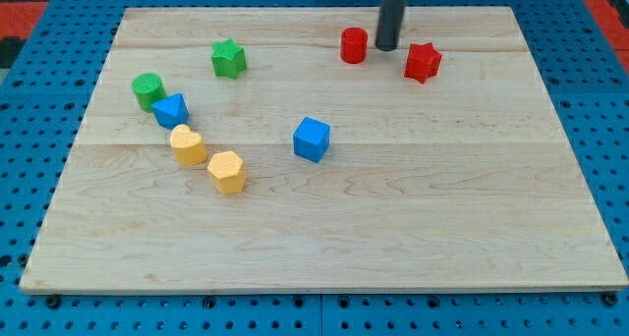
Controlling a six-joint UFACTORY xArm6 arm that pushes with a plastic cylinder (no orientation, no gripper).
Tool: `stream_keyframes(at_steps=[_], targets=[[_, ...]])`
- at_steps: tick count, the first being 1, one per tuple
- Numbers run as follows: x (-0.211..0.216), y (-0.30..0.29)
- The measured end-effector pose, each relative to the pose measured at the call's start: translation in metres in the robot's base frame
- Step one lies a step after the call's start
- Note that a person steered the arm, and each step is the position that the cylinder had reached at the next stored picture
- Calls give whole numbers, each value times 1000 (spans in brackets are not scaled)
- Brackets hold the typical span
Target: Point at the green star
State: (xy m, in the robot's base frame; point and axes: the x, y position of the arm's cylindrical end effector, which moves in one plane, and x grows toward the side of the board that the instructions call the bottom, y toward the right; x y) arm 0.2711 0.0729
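Note:
The green star (pixel 228 58) lies on the wooden board (pixel 413 218) at the view's upper left. My tip (pixel 387 48) stands at the view's top, between the red cylinder (pixel 354 45) on its left and the red star (pixel 423 62) on its right. The tip is far to the right of the green star, with the red cylinder between them.
A green cylinder (pixel 148 90) touches a blue block (pixel 171 110) at the left. Below them lie a yellow heart-shaped block (pixel 187 144) and a yellow hexagonal block (pixel 227 172). A blue cube (pixel 312 139) sits near the middle. Blue pegboard (pixel 39 179) surrounds the board.

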Motion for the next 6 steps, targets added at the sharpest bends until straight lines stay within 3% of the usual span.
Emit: stream_keyframes(at_steps=[1, 2, 3, 4, 5, 6], targets=[[0, -63], [-23, -82], [-54, -138], [-21, -164], [15, -149], [25, -159]])
